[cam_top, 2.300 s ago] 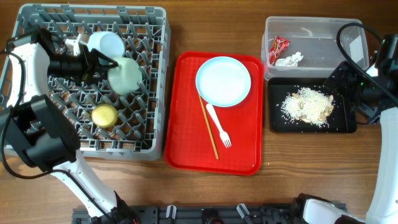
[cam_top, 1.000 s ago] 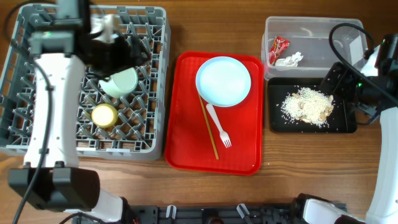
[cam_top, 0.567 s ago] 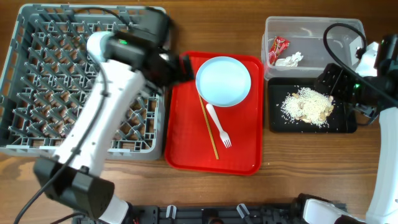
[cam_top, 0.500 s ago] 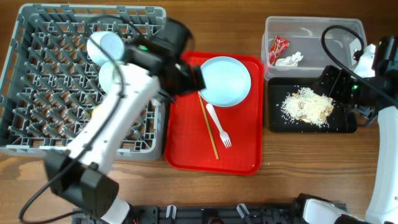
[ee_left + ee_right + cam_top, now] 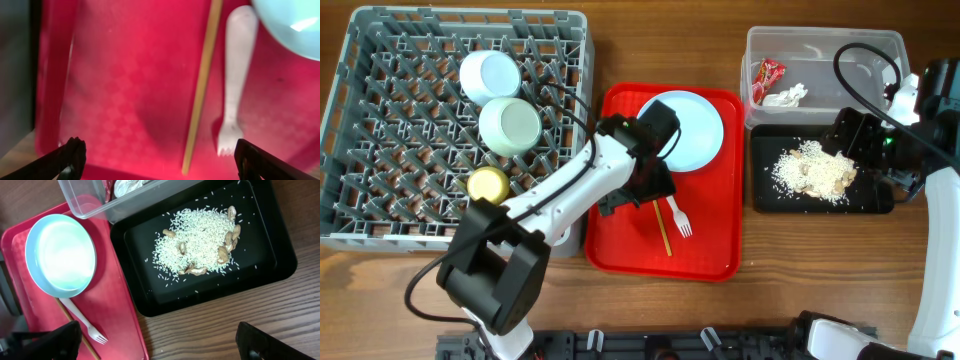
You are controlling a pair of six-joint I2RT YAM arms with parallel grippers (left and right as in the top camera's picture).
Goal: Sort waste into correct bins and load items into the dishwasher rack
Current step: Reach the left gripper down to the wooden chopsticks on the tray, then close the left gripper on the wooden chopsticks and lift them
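My left gripper [image 5: 642, 193] is open and empty, low over the red tray, above the wooden chopstick [image 5: 202, 85] and white fork [image 5: 235, 90]. The pale blue plate [image 5: 682, 130] lies just beyond them. Two mint-white bowls [image 5: 510, 124] and the yellow cup [image 5: 488, 184] sit in the grey rack [image 5: 380, 150]. The clear tub [image 5: 820, 50] holds the red wrapper [image 5: 769, 74] and the tissue [image 5: 786, 96]. The black tray [image 5: 770, 195] holds the rice scraps [image 5: 812, 172]. My right gripper [image 5: 855, 135] is open and empty over the black tray's right end.
The red tray [image 5: 710, 250] lies between the rack and the bins. In the right wrist view the black tray [image 5: 270, 255], the plate [image 5: 60, 255] and bare wood in front show. A cable runs over the clear tub's right side.
My left arm let go of a bowl in the rack, beside the other bowl, and swung right over the red tray. The right arm barely moved.
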